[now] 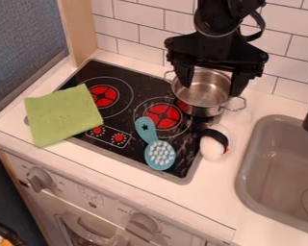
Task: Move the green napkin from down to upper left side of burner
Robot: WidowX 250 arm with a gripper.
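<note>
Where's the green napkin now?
At left in the camera view, the green napkin lies over the lower left corner of the cooktop, beside the left burner.

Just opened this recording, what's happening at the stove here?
The gripper hangs open over the metal pot, holding nothing. The green napkin lies at the cooktop's lower left, partly on the counter, so it has not been placed at the upper left. A blue brush lies near the cooktop's front edge, and a black-and-white object sits by its right side.
</note>
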